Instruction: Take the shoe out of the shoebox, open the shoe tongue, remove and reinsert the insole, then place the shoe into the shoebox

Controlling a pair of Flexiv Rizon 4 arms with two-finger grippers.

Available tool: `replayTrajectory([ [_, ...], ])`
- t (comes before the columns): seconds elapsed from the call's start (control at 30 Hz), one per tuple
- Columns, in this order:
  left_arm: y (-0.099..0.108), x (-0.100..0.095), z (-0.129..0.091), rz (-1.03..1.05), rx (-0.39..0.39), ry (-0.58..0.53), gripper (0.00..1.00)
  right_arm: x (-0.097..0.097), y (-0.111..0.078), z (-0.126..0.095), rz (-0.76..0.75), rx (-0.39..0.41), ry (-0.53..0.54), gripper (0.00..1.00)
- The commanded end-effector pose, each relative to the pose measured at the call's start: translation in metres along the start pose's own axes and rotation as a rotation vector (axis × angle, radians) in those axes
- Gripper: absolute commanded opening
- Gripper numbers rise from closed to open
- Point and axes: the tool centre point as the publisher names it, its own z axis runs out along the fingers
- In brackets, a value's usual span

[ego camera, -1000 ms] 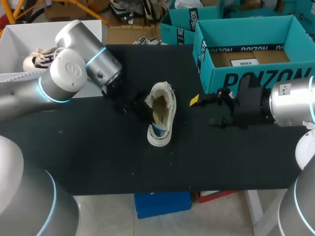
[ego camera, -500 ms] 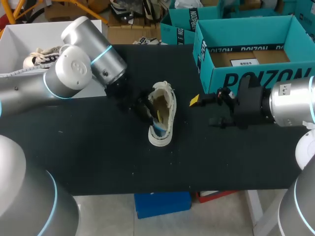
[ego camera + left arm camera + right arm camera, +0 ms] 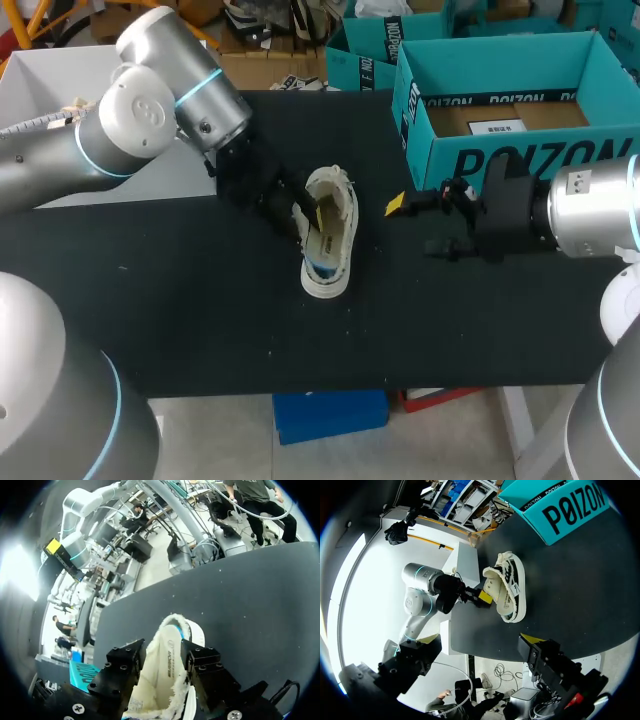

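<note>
A cream shoe (image 3: 328,245) with a fleecy lining lies on the black table (image 3: 200,320), near its middle. My left gripper (image 3: 306,213) is at the shoe's mouth, reaching in from the left. In the left wrist view its black fingers (image 3: 122,665) stand apart over the shoe's lining (image 3: 167,667), and their tips are hidden. It is open. My right gripper (image 3: 415,225) hangs open to the right of the shoe, apart from it. The right wrist view has the shoe (image 3: 507,592) ahead, on its sole. The teal shoebox (image 3: 500,150) stands open at the back right.
A white bin (image 3: 50,75) sits at the table's back left, partly behind my left arm. More teal boxes (image 3: 365,55) stand behind the table. The shoebox wall (image 3: 570,510) is close to my right arm.
My left arm has raised its gripper a little at the shoe's mouth, and its fingers have spread apart. The shoe has shifted slightly. My right arm has kept still.
</note>
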Motion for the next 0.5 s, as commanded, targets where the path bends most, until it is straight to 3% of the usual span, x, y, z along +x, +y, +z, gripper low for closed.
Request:
replayTrajectory([
  [0.03, -0.011, 0.004, -0.002, 0.002, -0.004, 0.033, 0.29, 0.000, 0.000, 0.000, 0.000, 0.000, -0.001, 1.00],
  [0.13, -0.016, 0.009, -0.003, 0.013, 0.004, 0.088, 0.00, 0.000, 0.000, 0.000, 0.000, 0.000, -0.001, 1.00],
  [0.5, -0.010, 0.026, 0.006, 0.020, -0.030, 0.214, 0.00, 0.000, 0.000, 0.000, 0.000, 0.000, -0.001, 1.00],
])
